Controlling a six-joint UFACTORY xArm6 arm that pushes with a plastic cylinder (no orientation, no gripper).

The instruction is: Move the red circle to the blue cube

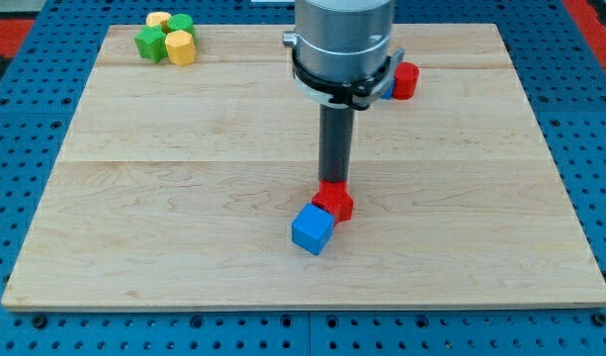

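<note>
A red block (334, 203), its shape hard to tell, lies just below the board's middle. It touches the upper right corner of the blue cube (312, 230). My tip (332, 184) stands right at the red block's top edge, on the side away from the blue cube. A second red block, cylinder-like (406, 80), sits at the view's upper right beside a blue block (389, 87) that is mostly hidden behind the arm's body.
Several green and yellow blocks are clustered at the board's top left: a green one (150, 43), a yellow one (181, 46), another yellow (158, 20) and another green (182, 23). The wooden board (134, 198) lies on a blue pegboard.
</note>
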